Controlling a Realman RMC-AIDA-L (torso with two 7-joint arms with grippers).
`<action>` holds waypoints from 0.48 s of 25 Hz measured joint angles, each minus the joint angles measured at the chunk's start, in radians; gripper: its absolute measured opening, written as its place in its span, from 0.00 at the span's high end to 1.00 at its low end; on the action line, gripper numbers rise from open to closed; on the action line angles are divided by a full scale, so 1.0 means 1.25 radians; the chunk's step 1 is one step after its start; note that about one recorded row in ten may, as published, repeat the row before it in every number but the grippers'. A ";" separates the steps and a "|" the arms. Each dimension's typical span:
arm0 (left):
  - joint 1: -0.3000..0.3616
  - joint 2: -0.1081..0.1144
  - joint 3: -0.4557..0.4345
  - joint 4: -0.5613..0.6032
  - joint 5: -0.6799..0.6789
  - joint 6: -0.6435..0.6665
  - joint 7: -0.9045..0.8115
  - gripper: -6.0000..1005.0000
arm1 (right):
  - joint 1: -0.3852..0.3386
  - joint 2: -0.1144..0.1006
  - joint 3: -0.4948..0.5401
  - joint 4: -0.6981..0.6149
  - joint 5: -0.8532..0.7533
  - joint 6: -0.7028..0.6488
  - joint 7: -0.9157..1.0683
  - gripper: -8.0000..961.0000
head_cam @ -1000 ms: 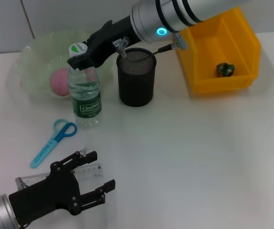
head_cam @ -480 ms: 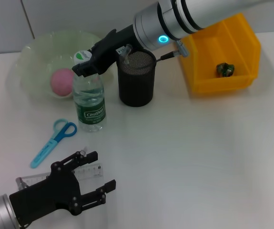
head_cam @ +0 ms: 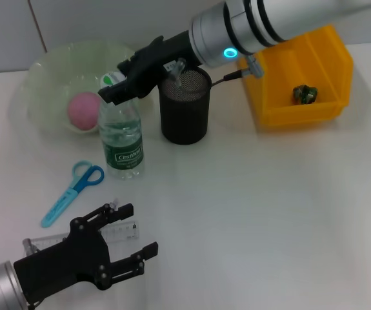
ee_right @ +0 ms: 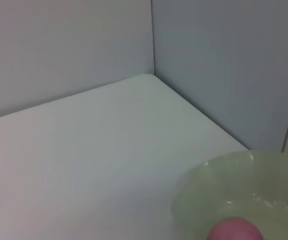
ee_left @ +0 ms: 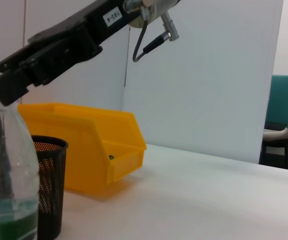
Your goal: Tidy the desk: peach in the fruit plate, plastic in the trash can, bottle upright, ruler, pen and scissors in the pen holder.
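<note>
Right pincer (head_cam: 117,87) sits at the cap of the bottle (head_cam: 123,139), which stands upright on the desk (head_cam: 269,206) btwn fruit plate (head_cam: 43,77) and pen holder (head_cam: 184,106); can't tell if it's clamped. Best release: part straight, lift vertically, w/o nudging the cap. Left pincer (head_cam: 130,239), fingers apart, hovers over ruler (head_cam: 124,231).

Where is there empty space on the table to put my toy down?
The widest bare patch is the near right of the table, in front of the yellow bin and black mesh cup. The left side is crowded: bottle, scissors, ruler, left gripper, bowl.
</note>
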State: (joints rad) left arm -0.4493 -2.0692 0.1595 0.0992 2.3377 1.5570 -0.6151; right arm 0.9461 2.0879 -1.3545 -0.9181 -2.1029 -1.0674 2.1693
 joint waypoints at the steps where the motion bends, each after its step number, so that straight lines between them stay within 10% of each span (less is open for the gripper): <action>1: -0.002 0.000 0.000 0.000 0.000 0.000 0.000 0.19 | -0.005 0.000 -0.005 -0.014 0.000 -0.001 0.001 0.52; 12: -0.008 0.000 0.000 0.002 0.000 0.000 0.000 0.19 | -0.041 -0.002 -0.014 -0.081 0.029 -0.001 -0.003 0.13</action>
State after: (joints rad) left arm -0.4597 -2.0693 0.1595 0.1019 2.3377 1.5570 -0.6151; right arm 0.8955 2.0853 -1.3720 -1.0196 -2.0666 -1.0689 2.1660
